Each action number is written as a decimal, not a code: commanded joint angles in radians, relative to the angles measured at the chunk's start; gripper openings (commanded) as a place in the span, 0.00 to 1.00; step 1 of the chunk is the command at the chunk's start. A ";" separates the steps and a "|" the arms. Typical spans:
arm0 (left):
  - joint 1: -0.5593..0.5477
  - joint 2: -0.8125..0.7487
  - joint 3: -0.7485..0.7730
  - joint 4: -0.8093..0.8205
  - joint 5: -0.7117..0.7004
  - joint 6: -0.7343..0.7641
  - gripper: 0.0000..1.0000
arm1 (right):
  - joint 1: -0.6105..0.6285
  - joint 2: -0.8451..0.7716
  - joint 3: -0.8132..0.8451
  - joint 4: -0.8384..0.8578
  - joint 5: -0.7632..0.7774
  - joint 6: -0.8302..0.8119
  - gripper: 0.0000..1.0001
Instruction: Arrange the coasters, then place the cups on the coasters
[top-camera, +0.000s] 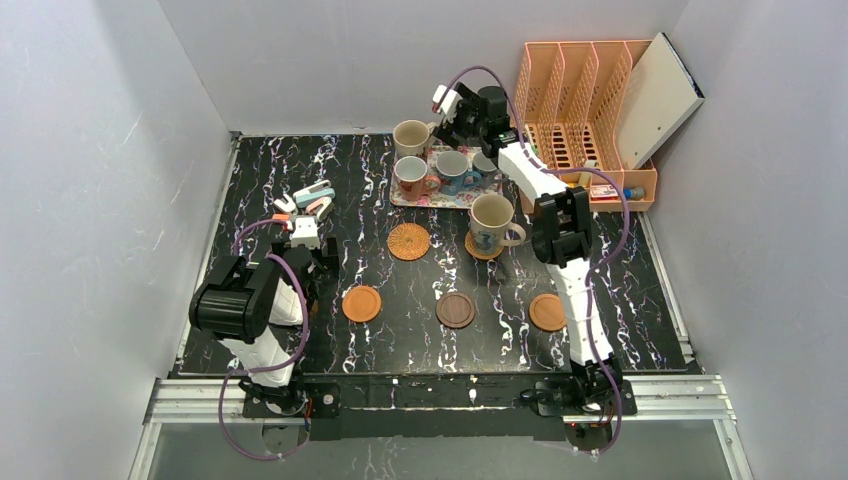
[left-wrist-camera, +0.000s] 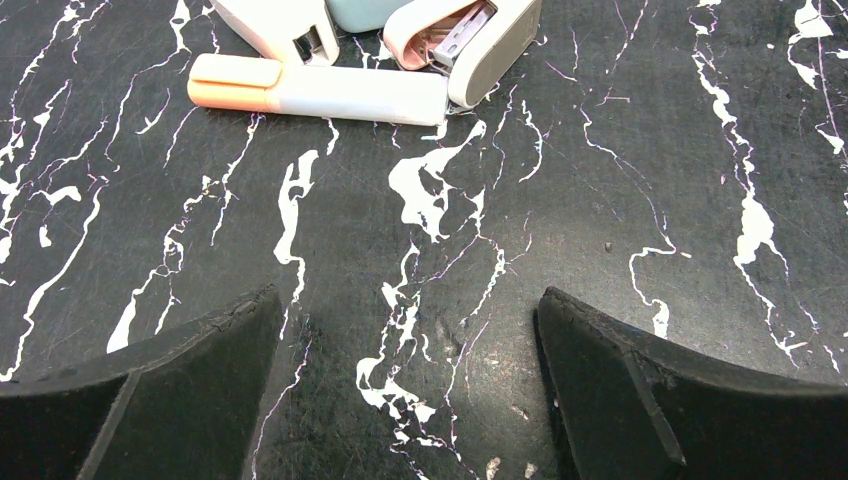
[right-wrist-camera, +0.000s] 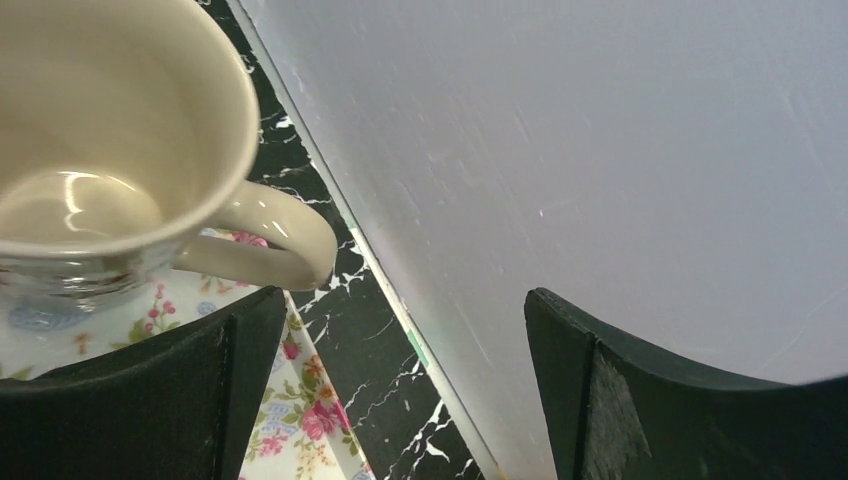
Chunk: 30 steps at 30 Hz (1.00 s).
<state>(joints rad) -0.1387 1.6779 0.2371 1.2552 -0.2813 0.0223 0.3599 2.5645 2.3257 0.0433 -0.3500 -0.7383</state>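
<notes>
Two arms are seen at a marbled table (top-camera: 400, 345). At the left, the left gripper (left-wrist-camera: 410, 400) is held just above bare tabletop, its jaws apart with nothing between them. A highlighter (left-wrist-camera: 320, 92) and staplers (left-wrist-camera: 470, 40) lie just ahead of it.

Five coasters are spread across the middle: a smooth orange coaster (top-camera: 361, 303), a woven coaster (top-camera: 408, 241), a dark coaster (top-camera: 455, 310), a second woven coaster (top-camera: 473, 247) and a second smooth coaster (top-camera: 547, 311). Four are bare; on the second woven coaster a cream cup (top-camera: 491, 220) is set.

Behind them a floral tray (top-camera: 445, 198) carries a back cream cup (top-camera: 410, 138), a red-handled cup (top-camera: 411, 177), a blue cup (top-camera: 452, 170) and a small cup (top-camera: 485, 167), the last partly hidden by the right arm.

The right gripper (right-wrist-camera: 400, 400) is held at the tray's back edge, close to the wall, its jaws spread wide and empty. The back cream cup's handle lies just beside one finger; contact cannot be told. An orange rack (top-camera: 580, 95) stands at the far right.
</notes>
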 joint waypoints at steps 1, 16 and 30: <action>0.005 -0.001 0.014 0.015 -0.029 -0.007 0.98 | 0.016 -0.124 -0.013 -0.038 -0.030 -0.095 0.98; 0.005 -0.001 0.014 0.015 -0.029 -0.007 0.98 | 0.021 -0.304 -0.043 -0.391 -0.243 -0.344 0.98; 0.005 -0.001 0.014 0.016 -0.029 -0.006 0.98 | 0.049 -0.155 0.101 -0.309 -0.455 0.130 0.86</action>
<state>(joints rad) -0.1387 1.6779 0.2371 1.2552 -0.2813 0.0219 0.3904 2.3486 2.3489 -0.2848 -0.7307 -0.7357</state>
